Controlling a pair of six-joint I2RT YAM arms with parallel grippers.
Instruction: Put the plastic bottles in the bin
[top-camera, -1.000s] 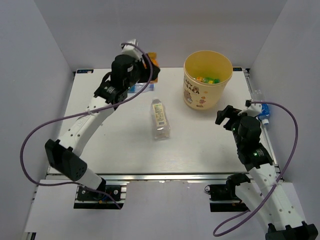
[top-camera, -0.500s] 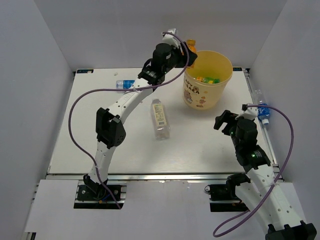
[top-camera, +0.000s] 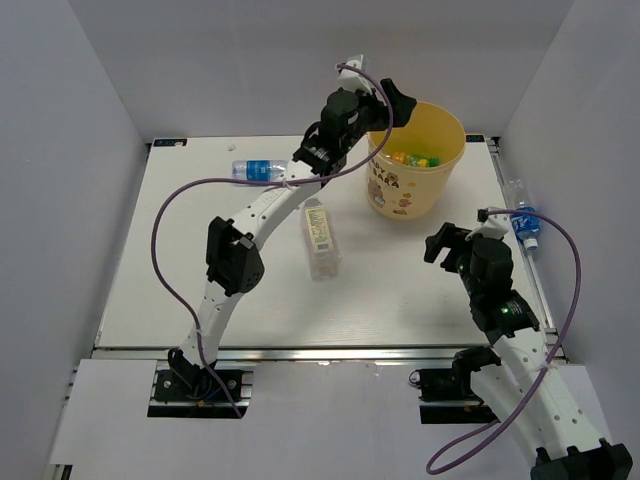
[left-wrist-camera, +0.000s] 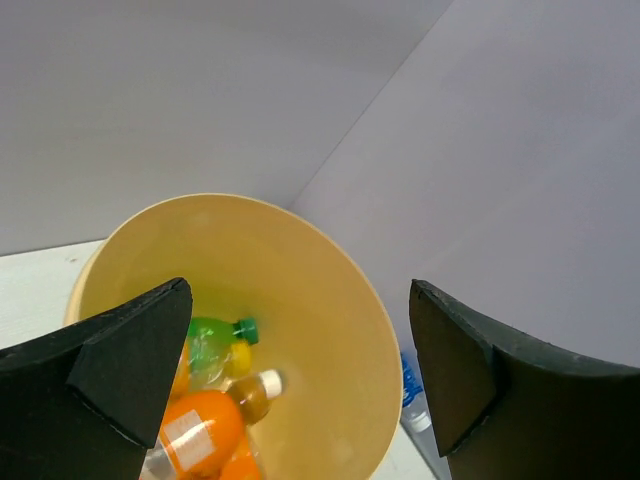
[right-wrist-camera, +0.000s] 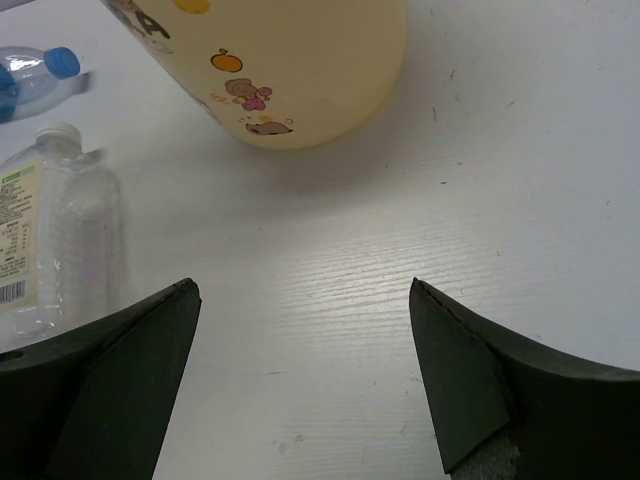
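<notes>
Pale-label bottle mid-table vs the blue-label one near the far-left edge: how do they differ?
Label: the pale-label bottle wears a whitish label, the blue-label bottle a blue one.
Cap: white on the pale-label bottle, blue on the blue-label bottle.
Pose: the pale-label bottle lies roughly near to far; the blue-label bottle lies crosswise, left to right.
Shared: both are clear and lie on their sides on the table, outside the bin.
</notes>
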